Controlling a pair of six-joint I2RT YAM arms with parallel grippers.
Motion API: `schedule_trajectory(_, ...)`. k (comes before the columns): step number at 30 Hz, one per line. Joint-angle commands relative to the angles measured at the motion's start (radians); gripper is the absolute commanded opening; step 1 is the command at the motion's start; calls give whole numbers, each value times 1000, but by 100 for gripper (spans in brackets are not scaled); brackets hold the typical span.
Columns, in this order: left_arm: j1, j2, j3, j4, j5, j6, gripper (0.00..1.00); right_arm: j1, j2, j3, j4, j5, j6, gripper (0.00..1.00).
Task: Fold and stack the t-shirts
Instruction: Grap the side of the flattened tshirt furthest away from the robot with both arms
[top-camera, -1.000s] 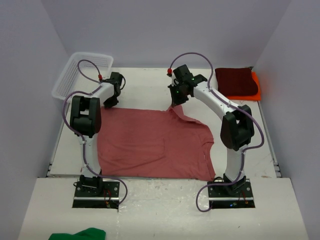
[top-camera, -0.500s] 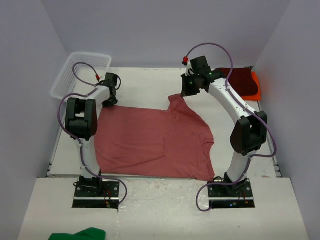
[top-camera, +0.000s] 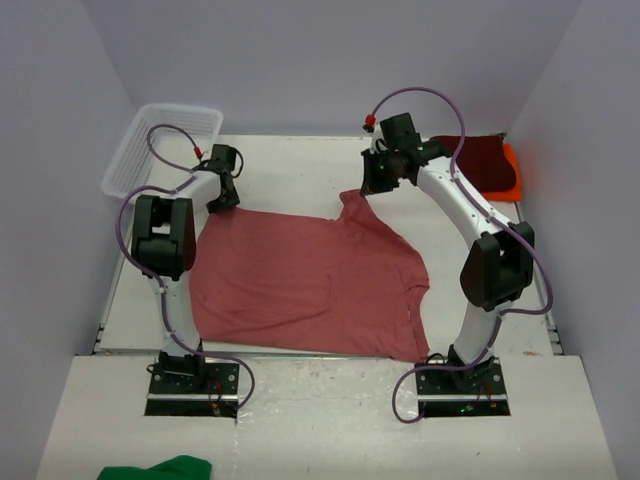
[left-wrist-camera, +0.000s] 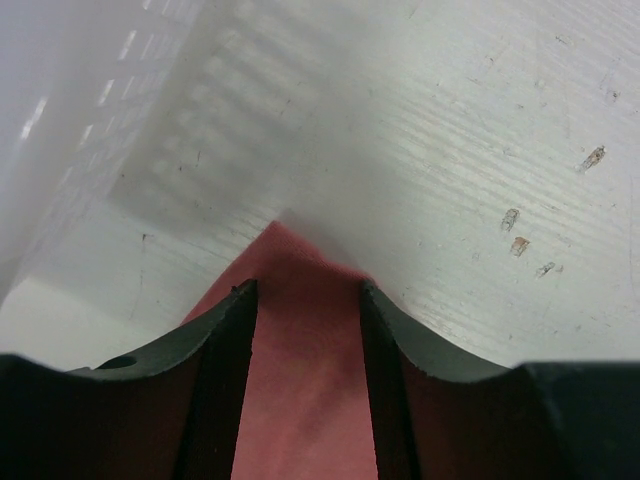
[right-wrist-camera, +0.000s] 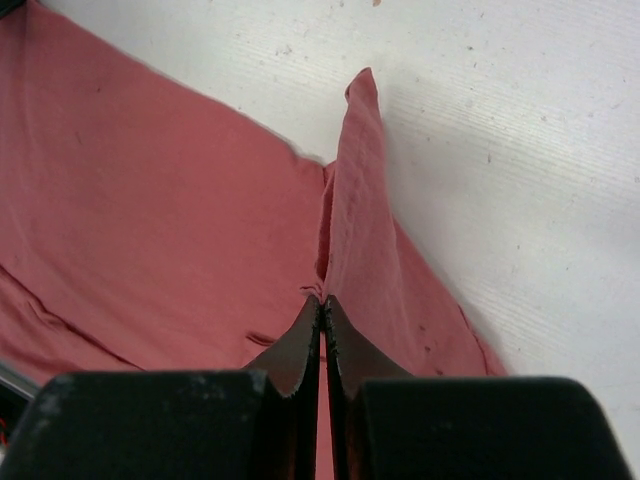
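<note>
Top external view: the rose t-shirt lies spread on the table, the left pincer standing apart over its far left corner, the right pincer clamped on its raised far right edge.

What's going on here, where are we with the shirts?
The rose-red shirt lies spread on the table, not yet folded. The right pincer is shut on a point of its far edge, pulling a peak of cloth up. The left pincer is open over the shirt's far left corner, gripping nothing. A maroon shirt sits folded on an orange one at the far right.
</note>
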Motion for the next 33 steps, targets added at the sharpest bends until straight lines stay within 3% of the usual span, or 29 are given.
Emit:
schedule_trajectory(1,1,37,-8,-48,45,-16,48,-9,-6,45,-10,-25,-8,0)
schedule_trajectory(19,-3,88,55,-4,232,10,47,-68,-63,93,-49,-30,-14,0)
schedule_trajectory(23,-3,120,81,-22,231,8,38,-71,-75,93,-53,-24,-16,0)
schedule_trajectory(27,-3,145,97,-42,226,7,18,-74,-83,100,-56,-25,-16,0)
schedule_trajectory(33,-5,143,101,-56,194,5,2,-75,-64,108,-60,-24,-17,0)
